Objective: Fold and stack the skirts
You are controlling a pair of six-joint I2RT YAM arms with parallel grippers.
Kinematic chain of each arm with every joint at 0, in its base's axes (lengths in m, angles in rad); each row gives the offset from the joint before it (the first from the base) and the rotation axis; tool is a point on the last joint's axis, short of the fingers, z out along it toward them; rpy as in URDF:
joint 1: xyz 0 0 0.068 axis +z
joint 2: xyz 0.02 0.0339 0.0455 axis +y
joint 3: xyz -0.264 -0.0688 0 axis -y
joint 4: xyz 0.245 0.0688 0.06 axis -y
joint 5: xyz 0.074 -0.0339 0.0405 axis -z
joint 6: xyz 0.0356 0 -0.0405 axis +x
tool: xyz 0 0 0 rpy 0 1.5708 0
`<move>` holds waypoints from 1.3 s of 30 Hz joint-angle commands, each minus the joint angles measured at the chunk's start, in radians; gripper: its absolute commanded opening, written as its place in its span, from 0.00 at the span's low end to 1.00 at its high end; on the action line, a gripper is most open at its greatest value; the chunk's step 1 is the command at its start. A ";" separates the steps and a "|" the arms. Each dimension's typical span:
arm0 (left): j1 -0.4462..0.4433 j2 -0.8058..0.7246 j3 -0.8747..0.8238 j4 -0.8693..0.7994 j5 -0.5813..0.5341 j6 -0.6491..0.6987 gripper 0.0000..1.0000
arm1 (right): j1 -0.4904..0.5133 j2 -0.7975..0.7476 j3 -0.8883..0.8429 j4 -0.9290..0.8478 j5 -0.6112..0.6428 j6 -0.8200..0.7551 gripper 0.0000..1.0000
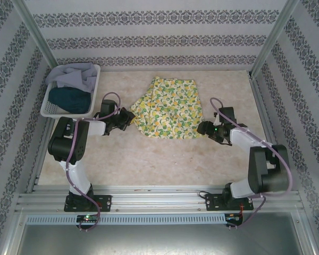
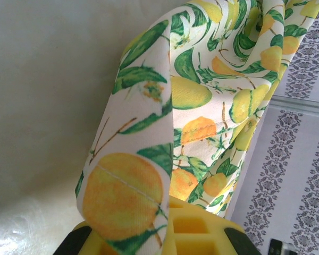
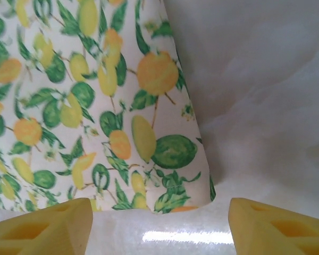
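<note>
At nine o'clock of the yellow skirt (image 1: 167,109), my left gripper (image 1: 128,118) pinched cloth; my right gripper (image 1: 203,127), jaws spread at three o'clock, might close short of the hem.

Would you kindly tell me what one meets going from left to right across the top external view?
white lattice basket → left gripper → yellow lemon-print skirt → right gripper

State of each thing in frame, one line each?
white lattice basket: upright, holding two skirts
grey-lavender skirt: crumpled in basket
dark teal skirt: bundled in basket
yellow fruit-print skirt: lying unfolded, left edge pinched
left gripper: shut on yellow fruit-print skirt
right gripper: open, at skirt's hem
</note>
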 commanded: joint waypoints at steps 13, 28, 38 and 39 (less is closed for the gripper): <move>0.027 -0.065 -0.005 0.412 0.083 -0.365 0.00 | 0.011 0.103 0.141 0.086 -0.014 -0.016 0.00; 0.054 -0.012 0.662 0.131 0.125 -0.340 0.00 | -0.026 -0.259 0.636 -0.326 0.171 -0.172 0.00; 0.133 -0.153 0.010 0.222 0.079 -0.314 0.00 | 0.203 -0.421 0.313 -0.391 -0.337 -0.352 0.28; 0.154 -0.162 -0.035 0.184 0.078 -0.278 0.00 | 0.232 -0.411 0.310 -0.428 -0.381 -0.369 0.36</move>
